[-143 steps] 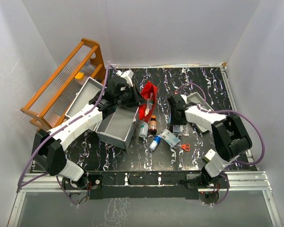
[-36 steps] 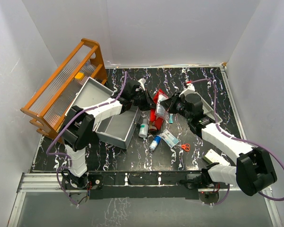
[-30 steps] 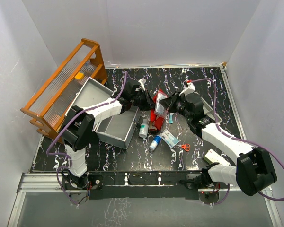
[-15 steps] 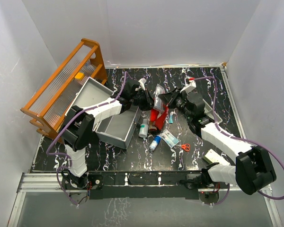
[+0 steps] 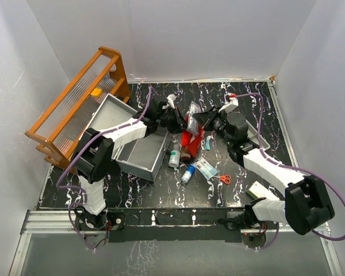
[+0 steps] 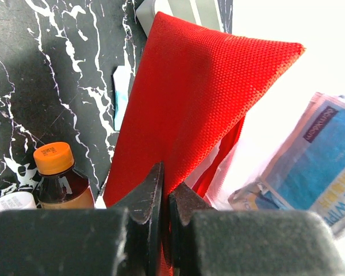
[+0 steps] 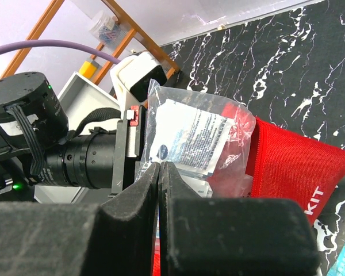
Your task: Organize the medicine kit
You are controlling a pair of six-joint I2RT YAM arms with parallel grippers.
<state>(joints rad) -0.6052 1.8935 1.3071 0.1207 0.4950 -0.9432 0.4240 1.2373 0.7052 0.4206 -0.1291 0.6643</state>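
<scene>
**Red kit pouch** (image 5: 187, 137): woven red cloth, at the middle of the black marble table (image 5: 132, 190), one end raised between the two grippers. The white lettering "KIT" reads only in the right wrist view.

**Left gripper** (image 6: 164, 198): jaws pinched tight on the pouch's cloth edge. Its own camera shows the fabric rising to a peak above the fingers.

**Right gripper** (image 7: 160, 172): jaws closed on a clear bag of wipes (image 7: 190, 135), held up against the pouch. Whether the bag is inside the opening cannot be told.

**Nearby, in front of the pouch:**
- brown bottle with orange cap (image 6: 56, 178)
- white bottle (image 5: 173, 156)
- blue-capped vial (image 5: 187, 172)
- flat packet (image 5: 206, 167)
- orange-handled scissors (image 5: 225, 179)

**To the left:** grey tray (image 5: 139, 154), and beyond it a wooden rack (image 5: 75, 98).

From overhead, both wrists hide the pouch's far end.
</scene>
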